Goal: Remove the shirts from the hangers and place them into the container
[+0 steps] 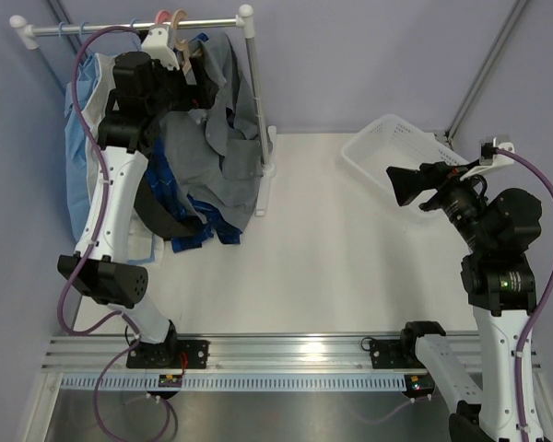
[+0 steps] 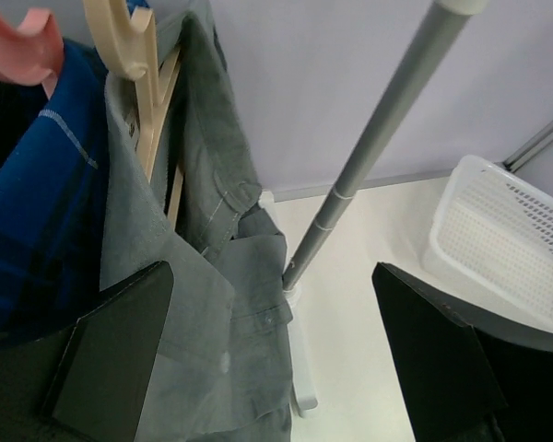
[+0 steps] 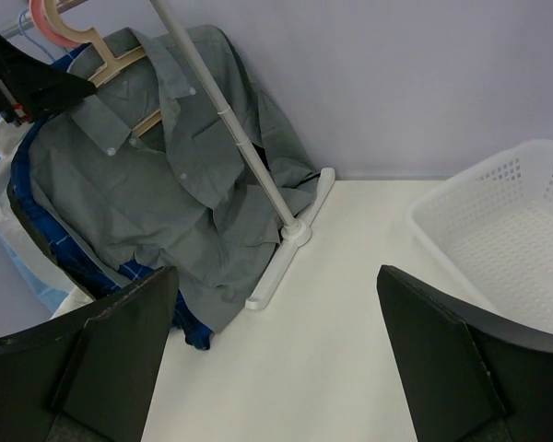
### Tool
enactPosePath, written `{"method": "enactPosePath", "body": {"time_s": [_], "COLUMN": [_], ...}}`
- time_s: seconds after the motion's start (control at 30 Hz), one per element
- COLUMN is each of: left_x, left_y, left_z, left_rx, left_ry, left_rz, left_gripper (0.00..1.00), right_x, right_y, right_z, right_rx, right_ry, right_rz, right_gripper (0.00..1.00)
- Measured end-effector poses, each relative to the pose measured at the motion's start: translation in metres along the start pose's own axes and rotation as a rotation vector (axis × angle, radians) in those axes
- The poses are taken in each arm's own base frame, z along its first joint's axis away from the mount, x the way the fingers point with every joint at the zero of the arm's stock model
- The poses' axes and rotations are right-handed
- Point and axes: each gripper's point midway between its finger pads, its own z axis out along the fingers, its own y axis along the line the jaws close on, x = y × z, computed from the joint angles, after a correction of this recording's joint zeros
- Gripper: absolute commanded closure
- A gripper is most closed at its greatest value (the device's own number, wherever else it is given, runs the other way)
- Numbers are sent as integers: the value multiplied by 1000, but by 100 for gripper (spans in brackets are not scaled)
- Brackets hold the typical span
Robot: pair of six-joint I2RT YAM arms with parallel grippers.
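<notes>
Spread wide and pinching nothing at the left gripper (image 2: 272, 276), raised close against the grey shirt (image 2: 212, 304) just under its collar and the tan hanger (image 2: 147, 101) inside it. Likewise spread and empty at the right gripper (image 3: 276, 274), well apart over the right side of the table (image 1: 350, 249) and facing the rack. Just beside the grey shirt, apparently on the pink hanger (image 2: 18, 51), the dark blue plaid shirt (image 2: 37, 203); both hooked over the rail (image 1: 120, 28) at the table's far left corner. Probably best to start with the grey shirt, the outermost. Close on cloth at the shoulder, not on the wood. Slip one shoulder off its hanger arm first, then draw the shirt away from the upright pole (image 2: 369, 147) to avoid snagging. Leave the hook on the rail. Then carry across to the container (image 3: 461, 189) at the far right corner. No brand, label or lettering readable anywhere.
</notes>
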Motion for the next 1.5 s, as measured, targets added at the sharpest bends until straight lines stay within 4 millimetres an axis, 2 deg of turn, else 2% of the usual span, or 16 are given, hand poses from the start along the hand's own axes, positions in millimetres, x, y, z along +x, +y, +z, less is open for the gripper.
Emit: {"method": "enactPosePath", "body": {"time_s": [0.07, 0.17, 0.4, 0.57, 0.8, 0.93, 1.07, 1.33, 1.4, 1.5], "left_x": [7, 8, 6, 0, -16, -23, -15, 14, 20, 26], "left_y": [11, 21, 33, 33, 24, 23, 27, 46, 48, 44], "left_z": [7, 8, 6, -3, -24, -24, -17, 11, 14, 16], "left_rx": [-31, -69, -114, -115, -82, -79, -76, -99, -100, -72], "left_ry": [16, 20, 14, -1, -74, -107, -87, -19, -7, 8], "left_rz": [4, 27, 80, 108, 141, 147, 143, 126, 120, 98], "left_gripper": [2, 2, 1, 1, 1, 1, 1, 1, 3, 10], "right_x": [-1, 0, 3, 5, 7, 7, 6, 4, 6, 7], "right_y": [1, 1, 0, -1, -2, -2, 0, 3, 3, 2], "right_z": [-2, -2, -1, 0, 0, 0, -3, -8, -8, -7], "right_rx": [-2, -2, -5, -3, -5, -5, -7, -16, -17, -17], "right_ry": [-5, -4, 5, 11, 11, 11, 2, -21, -18, -15], "right_rz": [-3, -5, -2, 0, -3, -5, -11, -21, -20, -19], "right_gripper": [1, 1, 0, 1, 1, 0, 1, 0, 1, 0]}}
